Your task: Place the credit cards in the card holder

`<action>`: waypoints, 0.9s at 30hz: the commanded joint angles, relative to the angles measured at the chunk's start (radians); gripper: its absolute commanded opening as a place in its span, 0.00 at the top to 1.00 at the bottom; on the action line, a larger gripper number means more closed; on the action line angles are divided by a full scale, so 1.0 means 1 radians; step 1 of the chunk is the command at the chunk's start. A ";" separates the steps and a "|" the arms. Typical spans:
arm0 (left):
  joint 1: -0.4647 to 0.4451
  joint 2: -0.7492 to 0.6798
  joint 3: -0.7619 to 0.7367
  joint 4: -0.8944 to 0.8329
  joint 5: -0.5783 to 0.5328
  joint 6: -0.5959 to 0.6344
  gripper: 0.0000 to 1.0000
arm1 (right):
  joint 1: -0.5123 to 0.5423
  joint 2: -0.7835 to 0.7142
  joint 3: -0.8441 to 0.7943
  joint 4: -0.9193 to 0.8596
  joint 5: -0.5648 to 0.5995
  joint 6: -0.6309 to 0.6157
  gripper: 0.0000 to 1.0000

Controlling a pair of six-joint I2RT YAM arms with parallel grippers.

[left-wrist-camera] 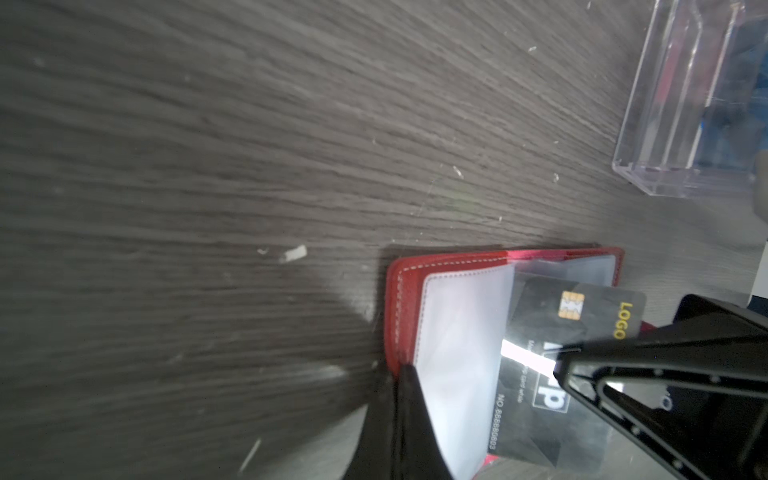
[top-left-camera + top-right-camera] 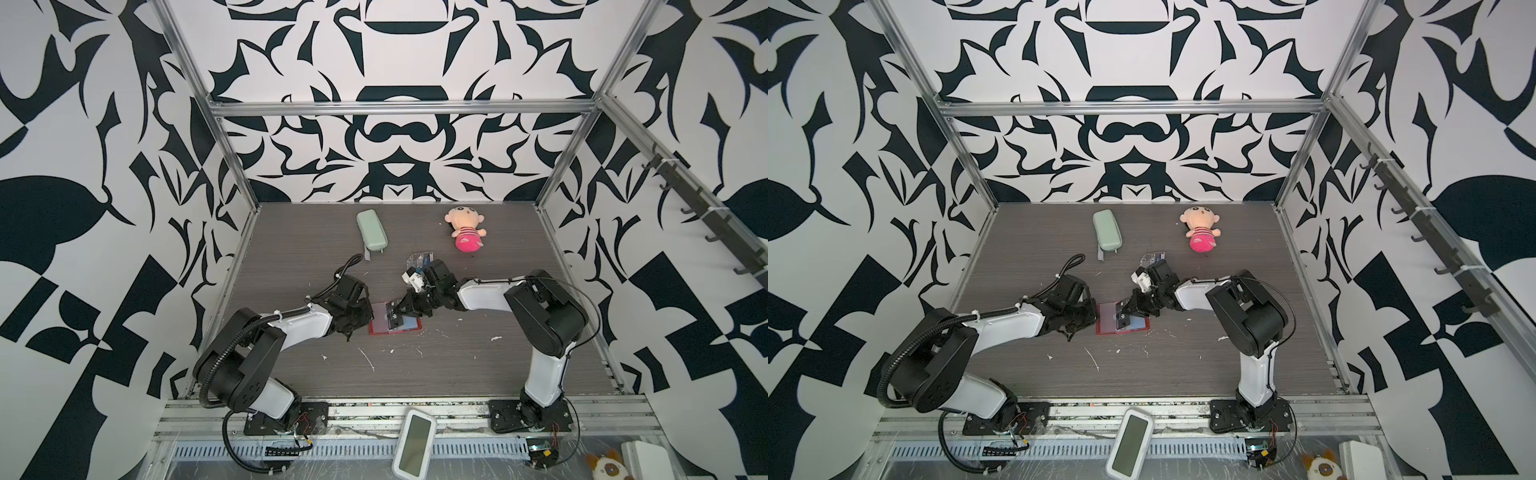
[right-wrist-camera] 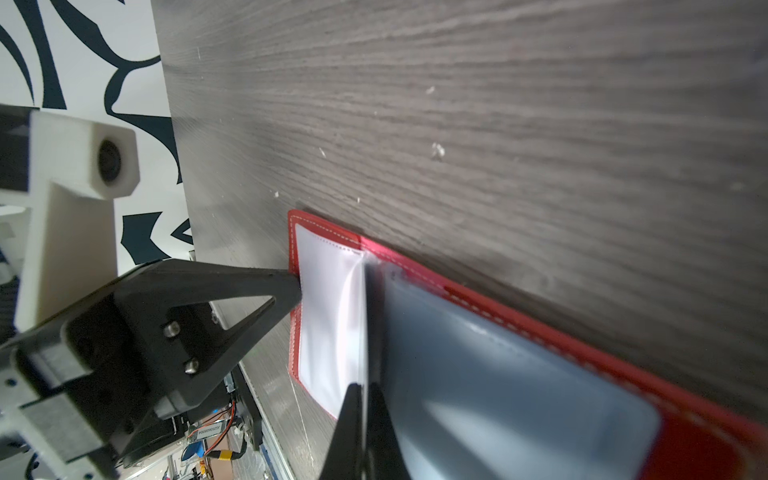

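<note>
The red card holder (image 2: pixel 377 329) (image 2: pixel 1105 326) (image 1: pixel 405 282) (image 3: pixel 715 453) lies open at mid-table, clear sleeves up. A black credit card (image 2: pixel 392 319) (image 2: pixel 1121 319) (image 1: pixel 540 316) with a gold chip and "VIP" lettering is clamped in my shut right gripper (image 2: pixel 400 311) (image 2: pixel 1128 309) (image 3: pixel 365 386). The card's far edge is above the holder near the fold. My left gripper (image 2: pixel 366 322) (image 2: pixel 1094 322) (image 1: pixel 405 370) is shut. Its tips rest on the holder's left red edge, and whether they pinch it is unclear. The right sleeve looks blue-grey.
A clear acrylic box (image 2: pixel 419 262) (image 1: pixel 685 104) with something blue inside stands just behind the right wrist. A pale green case (image 2: pixel 371 230) and a pink plush doll (image 2: pixel 464 235) lie at the back. A white device (image 2: pixel 413 442) leans on the front rail.
</note>
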 commanded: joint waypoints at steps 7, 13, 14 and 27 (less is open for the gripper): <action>-0.002 0.033 -0.026 -0.067 -0.020 0.001 1.00 | 0.007 -0.093 -0.012 0.010 0.048 -0.027 1.00; -0.002 0.029 -0.028 -0.067 -0.021 0.001 1.00 | -0.001 -0.179 -0.079 0.084 0.134 -0.004 1.00; -0.003 0.029 -0.030 -0.068 -0.022 0.002 1.00 | -0.004 -0.189 -0.092 0.106 0.141 0.002 1.00; -0.003 0.026 -0.037 -0.063 -0.024 -0.003 1.00 | -0.006 -0.155 -0.122 0.250 0.164 0.060 1.00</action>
